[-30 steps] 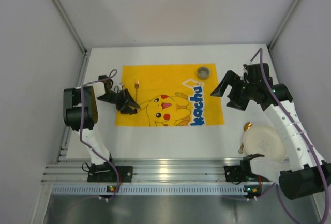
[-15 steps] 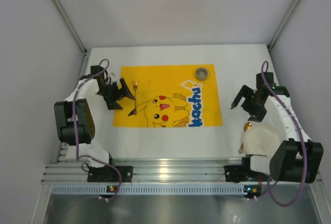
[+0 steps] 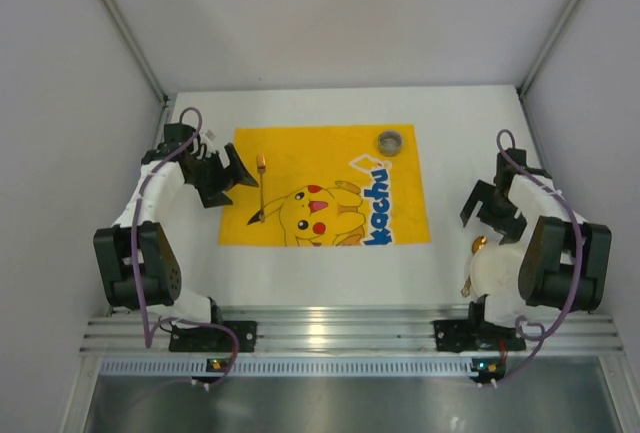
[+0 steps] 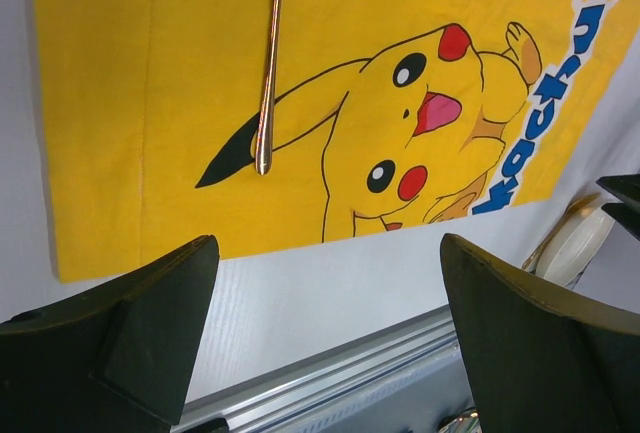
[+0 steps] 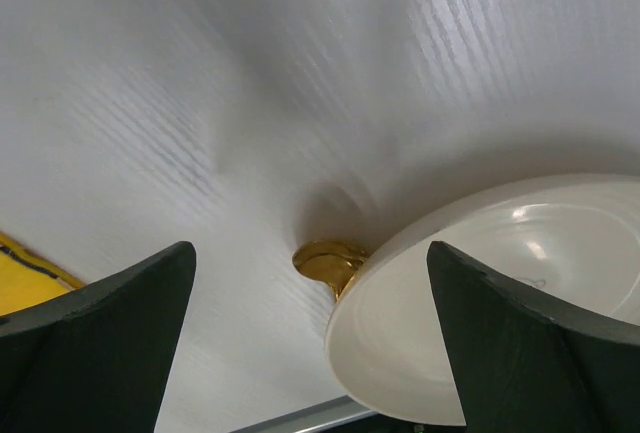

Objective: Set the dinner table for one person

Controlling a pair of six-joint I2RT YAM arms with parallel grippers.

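Note:
The dinner table [image 3: 320, 263] is a white tabletop with a yellow cartoon mat [image 3: 300, 153] on it. A thin gold utensil [image 3: 262, 189] lies on the mat's left part, and it shows in the left wrist view as a gold utensil [image 4: 268, 73]. My left gripper [image 3: 236, 177] hovers open just left of it, with nothing between its fingers [image 4: 110, 333]. A white plate [image 3: 505, 273] sits at the near right, over a gold spoon [image 5: 325, 261]. My right gripper [image 3: 484, 215] is open above the plate's [image 5: 500, 293] far edge and holds nothing.
A small grey round cup [image 3: 390, 140] stands on the mat's far right corner. A ribbed aluminium rail [image 3: 320, 333] runs along the near edge. Grey walls and frame posts close in the sides and back.
My left gripper opened, left the gold utensil on the mat and drew back to the left. My right arm swung back to the right and down toward the plate.

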